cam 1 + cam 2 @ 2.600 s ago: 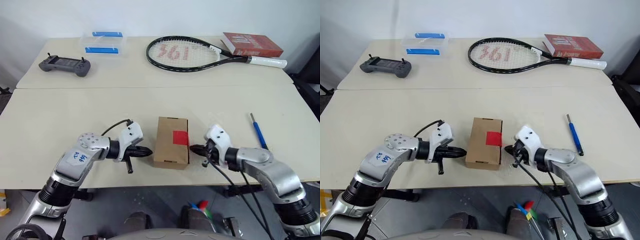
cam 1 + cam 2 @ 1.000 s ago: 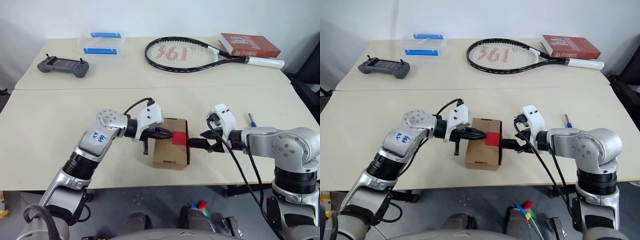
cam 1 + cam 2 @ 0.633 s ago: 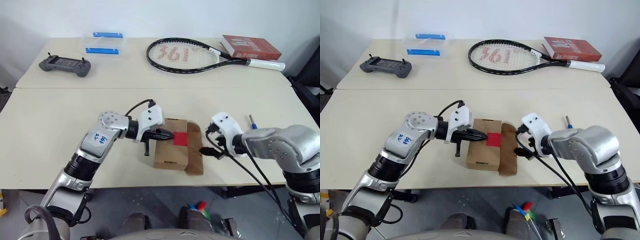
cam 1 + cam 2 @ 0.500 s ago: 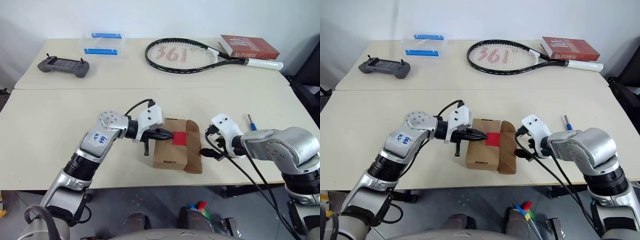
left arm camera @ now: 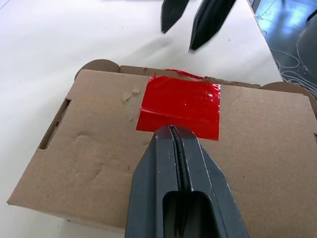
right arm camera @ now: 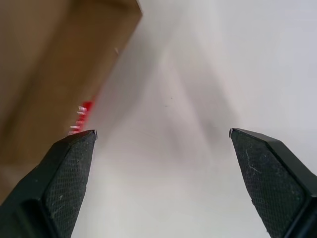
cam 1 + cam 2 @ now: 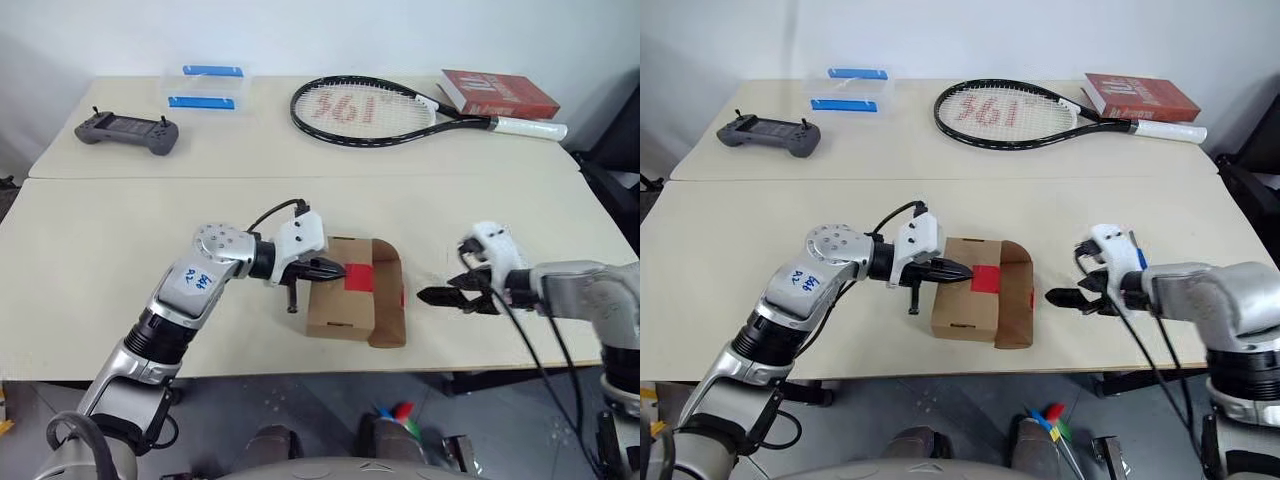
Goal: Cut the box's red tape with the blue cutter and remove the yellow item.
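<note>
The box (image 7: 345, 300) sits near the front edge of the counter (image 7: 100, 260), its right flap (image 7: 388, 293) swung up and open, the red tape (image 5: 181, 106) torn along that edge; the left pincer (image 7: 328, 269), fingers pressed together and holding nothing, rests its tip on the lid by the tape; the right pincer (image 7: 442, 296) hangs wide and empty just right of the flap. The yellow item is hidden, presumably inside. Risks, as I judge them: the light box could slide or tip off the front edge if the left pincer lifts while the right reaches in; the half-raised flap could spring back and block entry; wide fingers could snag the flap and drag the box.
</note>
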Controlling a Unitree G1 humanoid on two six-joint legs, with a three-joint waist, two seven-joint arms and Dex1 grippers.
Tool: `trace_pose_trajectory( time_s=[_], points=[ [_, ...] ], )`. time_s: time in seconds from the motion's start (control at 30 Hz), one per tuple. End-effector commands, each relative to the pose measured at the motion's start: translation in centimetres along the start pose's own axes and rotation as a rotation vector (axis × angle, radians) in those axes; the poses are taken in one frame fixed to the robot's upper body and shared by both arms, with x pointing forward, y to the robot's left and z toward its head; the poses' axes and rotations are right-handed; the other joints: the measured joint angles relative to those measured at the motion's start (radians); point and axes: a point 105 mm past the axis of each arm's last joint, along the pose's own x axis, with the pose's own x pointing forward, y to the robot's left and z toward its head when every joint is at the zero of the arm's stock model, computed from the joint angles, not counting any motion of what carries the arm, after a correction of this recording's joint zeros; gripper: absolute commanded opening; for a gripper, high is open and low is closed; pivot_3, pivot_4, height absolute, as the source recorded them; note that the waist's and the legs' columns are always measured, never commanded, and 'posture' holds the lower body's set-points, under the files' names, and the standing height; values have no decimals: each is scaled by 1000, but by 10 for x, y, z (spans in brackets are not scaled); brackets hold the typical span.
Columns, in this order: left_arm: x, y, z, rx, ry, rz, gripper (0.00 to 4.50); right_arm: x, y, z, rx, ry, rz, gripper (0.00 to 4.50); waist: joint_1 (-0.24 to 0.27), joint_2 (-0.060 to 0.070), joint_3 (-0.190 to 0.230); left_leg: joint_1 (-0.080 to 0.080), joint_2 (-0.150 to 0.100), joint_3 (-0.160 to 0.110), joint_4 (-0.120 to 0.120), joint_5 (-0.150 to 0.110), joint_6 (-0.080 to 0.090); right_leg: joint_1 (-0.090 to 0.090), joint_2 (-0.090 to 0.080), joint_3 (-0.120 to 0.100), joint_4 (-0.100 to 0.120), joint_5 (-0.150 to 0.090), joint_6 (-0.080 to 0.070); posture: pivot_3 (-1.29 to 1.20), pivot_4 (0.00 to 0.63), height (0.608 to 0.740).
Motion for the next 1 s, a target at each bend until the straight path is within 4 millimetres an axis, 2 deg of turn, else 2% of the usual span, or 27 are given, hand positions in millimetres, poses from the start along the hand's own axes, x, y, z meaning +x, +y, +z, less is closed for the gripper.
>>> trace_pose_trajectory(
  time_s=[0.03,0.2,0.4,0.5,0.67,0.83,1.0],
  points=[
    [2,-5,-15,-36,53,-11,0,-4,10,5,94,-32,163,4482,0,0,0,0,0,0,0,0,0,0,0,0,0,0,0,0,150,740],
    [2,-7,-14,-37,55,-15,0,16,6,-1,201,-10,216,4482,-2,0,0,0,0,0,1,0,0,0,0,1,0,0,0,0,150,740],
    [-2,-8,-14,-45,50,-3,0,41,26,-4,166,24,289,4482,-21,-1,-1,1,0,-1,1,0,0,0,0,0,1,0,0,0,150,740],
    [-2,-6,-13,-56,35,13,0,51,37,-2,162,31,334,3917,-23,-1,-1,1,0,-3,1,0,0,0,0,1,2,0,0,0,150,740],
    [-3,-7,-17,-57,45,8,0,60,48,2,189,24,383,2241,-22,-1,0,1,0,-7,0,0,0,0,0,1,2,0,0,0,150,740],
    [-3,-5,-17,-51,45,13,0,60,46,-2,258,43,417,2241,-21,-1,0,0,0,-7,0,0,0,0,0,0,2,0,0,0,150,740],
    [-2,-6,-18,-46,49,2,0,70,33,-13,306,107,365,2241,-22,0,0,1,0,-7,0,0,0,0,0,1,2,0,0,0,150,740]
  ],
)
